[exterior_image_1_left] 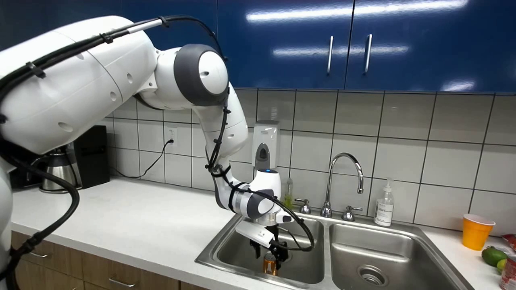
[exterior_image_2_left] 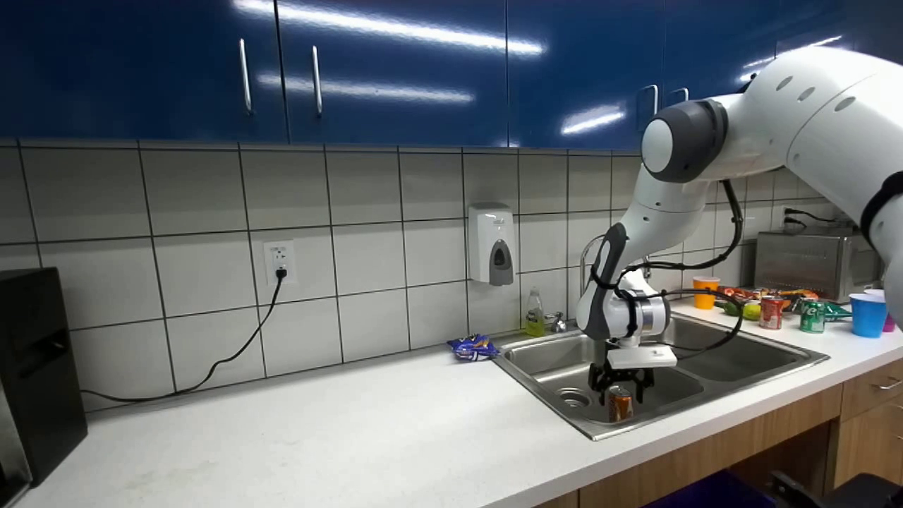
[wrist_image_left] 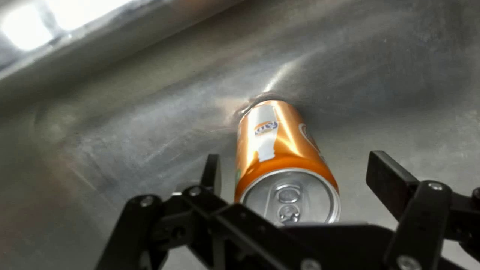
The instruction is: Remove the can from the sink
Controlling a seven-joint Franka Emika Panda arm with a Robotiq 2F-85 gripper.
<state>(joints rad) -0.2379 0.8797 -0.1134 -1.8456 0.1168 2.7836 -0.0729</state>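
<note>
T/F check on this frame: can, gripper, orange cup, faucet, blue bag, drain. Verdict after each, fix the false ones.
1. The can stands upright in the sink. True.
2. The gripper is closed on the can. False: the gripper is open, with space on either side of the can in the wrist view.
3. The orange cup is in the sink. False: the orange cup is on the counter.
4. The faucet stands at the sink's back edge. True.
5. The blue bag lies in the sink. False: the blue bag lies on the counter.
6. A drain shows in the same basin as the can. True.
</note>
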